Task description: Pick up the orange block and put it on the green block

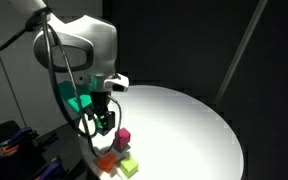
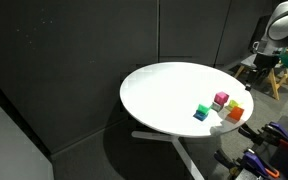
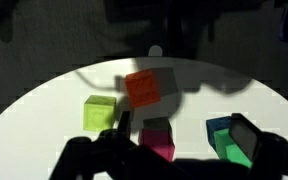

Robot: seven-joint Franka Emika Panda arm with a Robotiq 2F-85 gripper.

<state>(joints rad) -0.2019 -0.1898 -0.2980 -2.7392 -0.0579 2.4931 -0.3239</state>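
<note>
The orange block [image 3: 142, 88] lies on the white round table [image 3: 54, 100], in the shadow of the arm. It shows in both exterior views [image 1: 107, 160] [image 2: 235, 115] near the table's edge. The green block [image 3: 234, 145] sits at the lower right of the wrist view, right beside one finger; it is also seen in an exterior view [image 2: 201, 112]. My gripper [image 3: 184, 131] hangs above the cluster of cubes, open, with nothing between its fingers [image 3: 248, 132]. In an exterior view the gripper [image 1: 104, 118] hovers well above the blocks.
A magenta cube [image 3: 157, 138] [image 1: 124, 137] lies between the fingers' span, and a lime cube [image 3: 100, 113] [image 1: 130, 167] stands left of it. All cubes sit close to the table's rim [image 2: 174, 128]. Dark curtains surround the table; equipment stands beside it [image 2: 269, 75].
</note>
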